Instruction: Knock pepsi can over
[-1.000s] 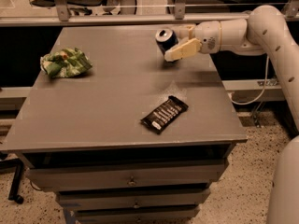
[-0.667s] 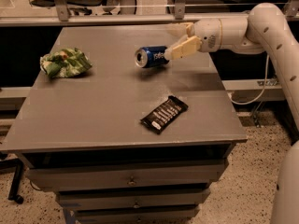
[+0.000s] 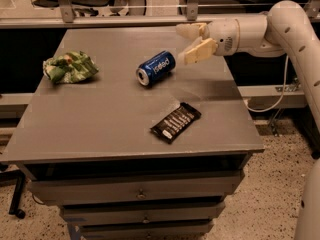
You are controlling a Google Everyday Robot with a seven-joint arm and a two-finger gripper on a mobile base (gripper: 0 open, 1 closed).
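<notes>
The blue pepsi can lies on its side on the grey table, near the back middle, its silver top facing front-left. My gripper is just right of the can and slightly above the table, apart from it. Its two cream fingers are spread open and hold nothing. The white arm reaches in from the right.
A crumpled green chip bag lies at the table's left. A flat black candy bar wrapper lies front of the can. The table's right edge is under the arm. A railing and chairs stand behind the table. Drawers are below the tabletop.
The can stood upright by the gripper, then fell on its side and rolled left. The gripper has stayed about where it was.
</notes>
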